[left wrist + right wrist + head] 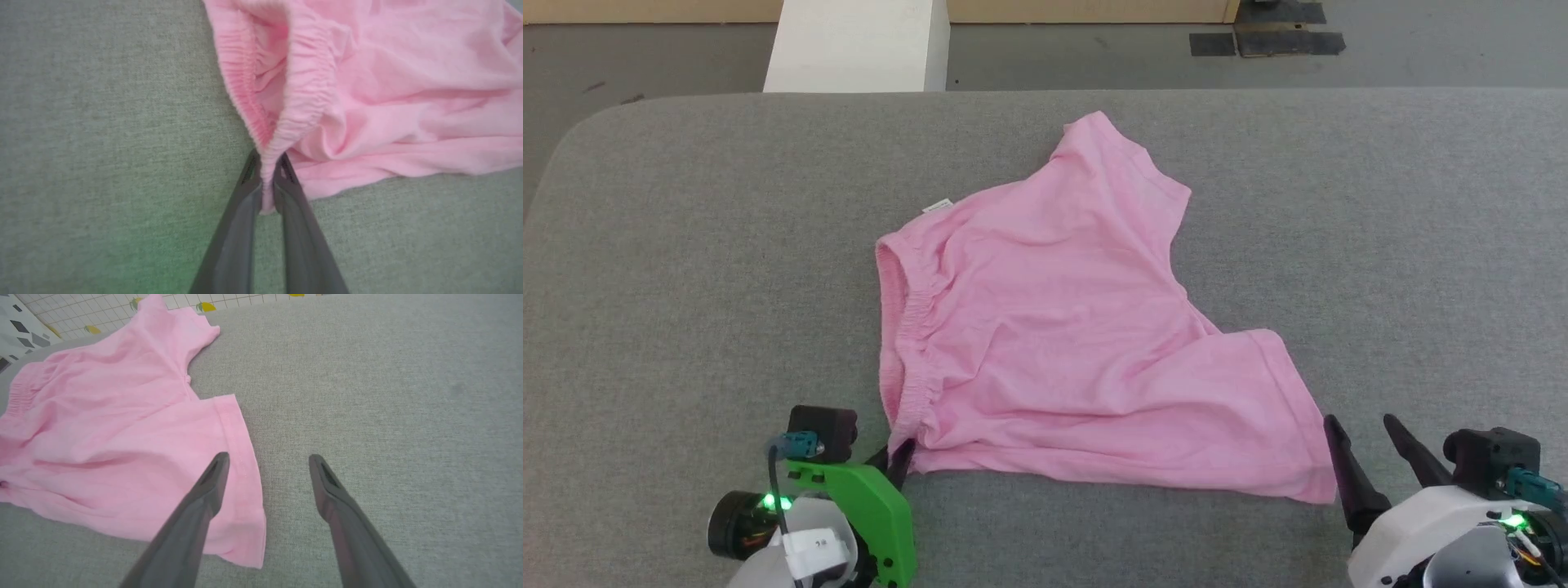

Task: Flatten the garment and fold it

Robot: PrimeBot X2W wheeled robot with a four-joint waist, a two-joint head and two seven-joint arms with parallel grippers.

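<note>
- Garment: light pink, lying on the grey fabric-covered table, about mid-table and toward the robot's edge.
- Mostly spread out but not flat. Soft wrinkles run across the middle and there are folds bunched near the left corner.
- Gathered elastic hem runs down the garment's left side in the head view. The band gapes open a bit, showing an inner layer.
- Small white tag sticks out at the far end of that hem.
- 2 lobes point to the right: 1 goes far and up, the other is near the robot with a stitched edge.
- Left gripper: clamped on the near end of the elastic hem. In the left wrist view the 2 fingers are closed together with a pinch of pink band between them, and a bit of fabric pokes out behind the tips.
- Right gripper: fingers spread apart, nothing in them. It sits just beside the garment's near-right corner.
- Right wrist view: 1 finger overlaps the stitched edge in the picture, the other is over bare grey table. Neither touches cloth or table.
- Behind the table: grey floor, a white block and dark tape patches.
</note>
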